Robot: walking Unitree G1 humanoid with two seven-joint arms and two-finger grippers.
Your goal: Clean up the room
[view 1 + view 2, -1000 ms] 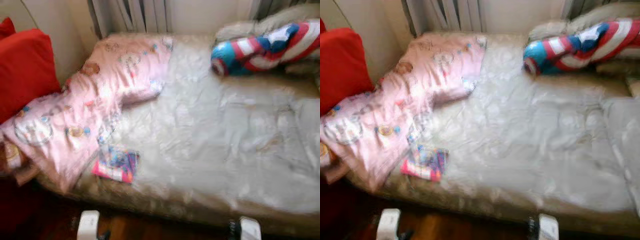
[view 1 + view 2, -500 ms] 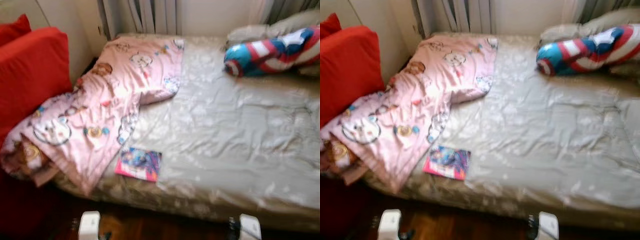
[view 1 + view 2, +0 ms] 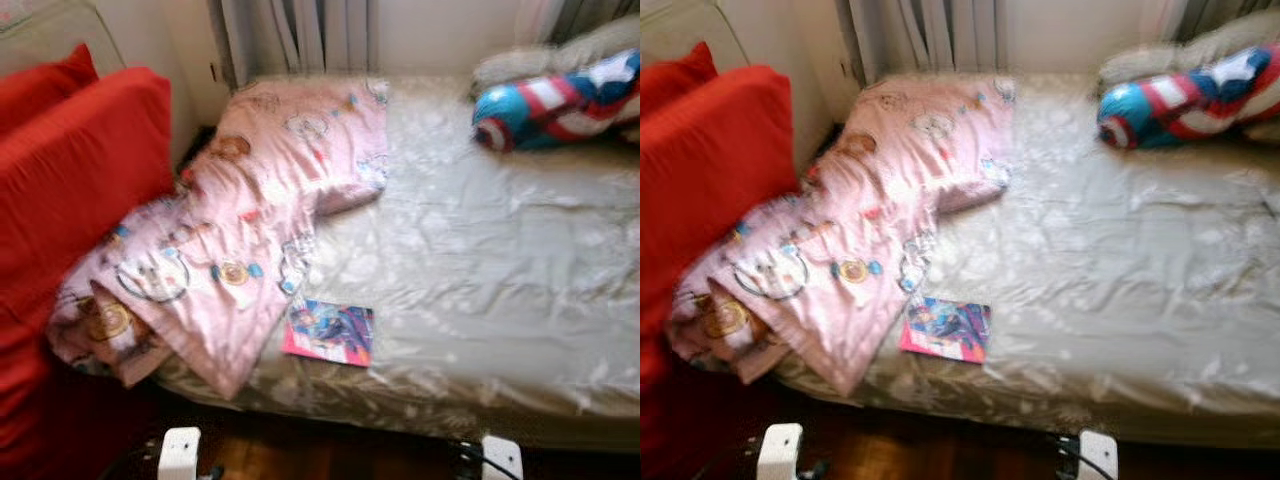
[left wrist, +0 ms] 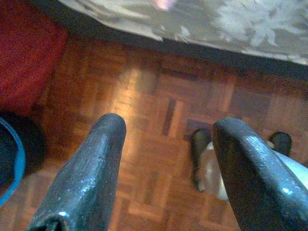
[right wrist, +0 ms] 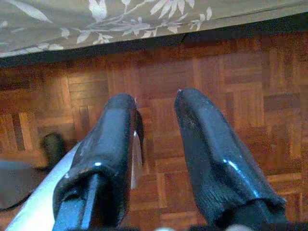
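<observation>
A bed with a grey-beige leaf-patterned cover (image 3: 480, 260) stands before me. A crumpled pink blanket (image 3: 250, 220) with cartoon prints lies over its left part and hangs off the near left corner. A colourful book (image 3: 329, 332) lies flat near the front edge, beside the blanket. A red, white and blue shield-patterned cushion (image 3: 555, 100) rests at the far right. My left gripper (image 4: 166, 130) hangs open above the wooden floor beside the bed. My right gripper (image 5: 155, 103) also hangs low over the floor, its fingers a little apart with nothing between them.
Red cushions (image 3: 70, 180) of a sofa stand at the left, close to the bed. Curtains (image 3: 300, 35) hang behind the bed's head. Parquet floor (image 4: 144, 110) runs along the bed's front edge. A dark round object with a blue rim (image 4: 12, 154) sits on the floor.
The whole picture has shifted to the right, so the camera has turned left; more of the red sofa shows now. The things on the bed have not moved.
</observation>
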